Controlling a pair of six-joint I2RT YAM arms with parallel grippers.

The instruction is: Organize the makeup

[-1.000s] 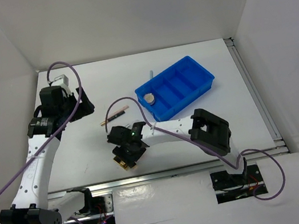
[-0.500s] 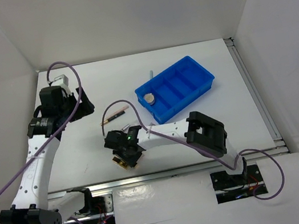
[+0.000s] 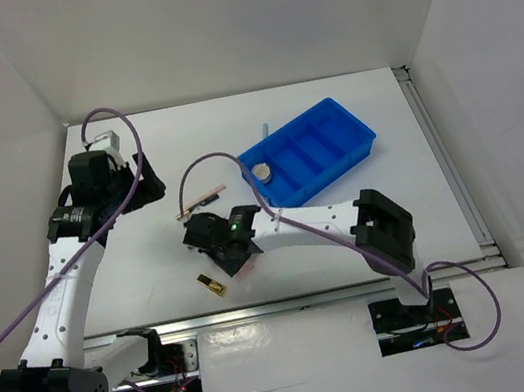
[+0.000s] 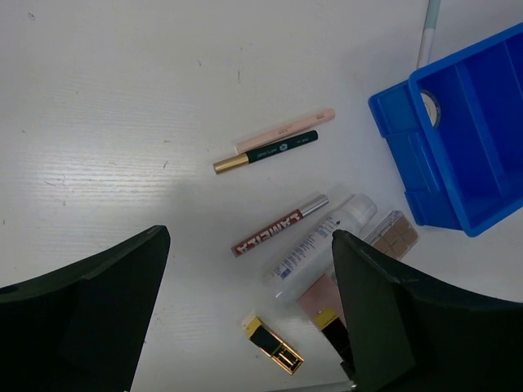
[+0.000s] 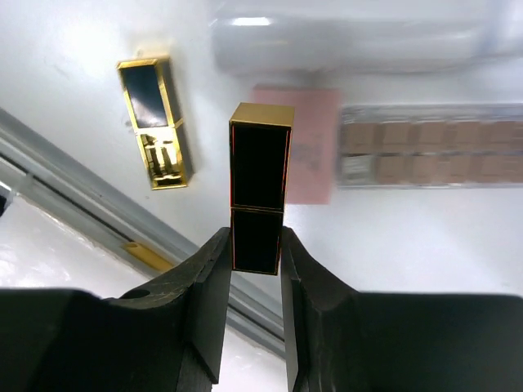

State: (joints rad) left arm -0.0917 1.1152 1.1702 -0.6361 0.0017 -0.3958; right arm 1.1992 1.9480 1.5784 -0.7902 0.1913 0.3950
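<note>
My right gripper [image 5: 257,253] is shut on a black-gold lipstick [image 5: 260,188] and holds it above the table; the gripper also shows in the top view [image 3: 225,243]. A second black-gold lipstick [image 5: 155,122] lies below it near the front edge [image 3: 213,285]. A pink palette [image 5: 306,155] and a clear tube [image 5: 343,37] lie beyond it. My left gripper [image 4: 249,237] is open and empty, high above a pink pencil [image 4: 286,131], a black-gold pencil [image 4: 265,152] and a red tube [image 4: 278,225]. A round compact [image 3: 262,169] sits in the tray.
The blue tray [image 3: 310,150] with several compartments stands at the back right. A pale pencil [image 3: 265,131] lies behind its left end. The metal rail of the table's near edge [image 5: 98,204] runs just under my right gripper.
My right gripper has lifted one lipstick and moved away from the near edge, uncovering the second lipstick on the table. The left arm has not moved.
</note>
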